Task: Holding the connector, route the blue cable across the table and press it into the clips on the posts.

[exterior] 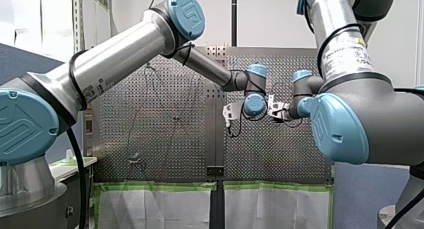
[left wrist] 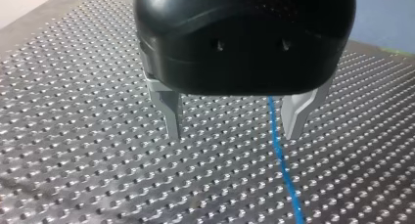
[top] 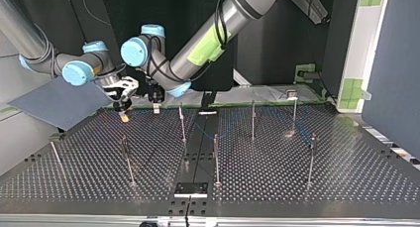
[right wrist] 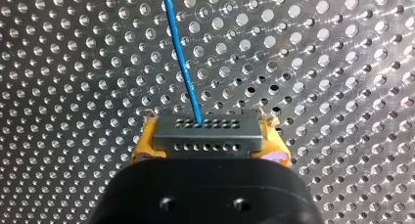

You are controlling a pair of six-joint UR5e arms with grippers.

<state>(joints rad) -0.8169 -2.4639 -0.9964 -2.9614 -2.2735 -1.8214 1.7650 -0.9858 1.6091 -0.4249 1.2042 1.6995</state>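
In the right wrist view my right gripper [right wrist: 210,136] is shut with its yellow pads [right wrist: 143,145] on a grey connector [right wrist: 204,131]. The blue cable [right wrist: 182,57] leaves the connector and runs ahead over the perforated table. In the left wrist view my left gripper [left wrist: 235,133] is open, its metal fingers [left wrist: 172,114] just above the table. The blue cable [left wrist: 279,150] lies between them, close to one finger and untouched. In the top view both grippers hang over the table's far edge, my right gripper [top: 122,110] at the left and my left gripper [top: 156,104] beside it.
Several thin posts stand on the table in the top view, among them one [top: 182,120] near the grippers, one [top: 252,119] further right and one [top: 216,157] in the middle. A small black plate [top: 190,189] lies at the near edge.
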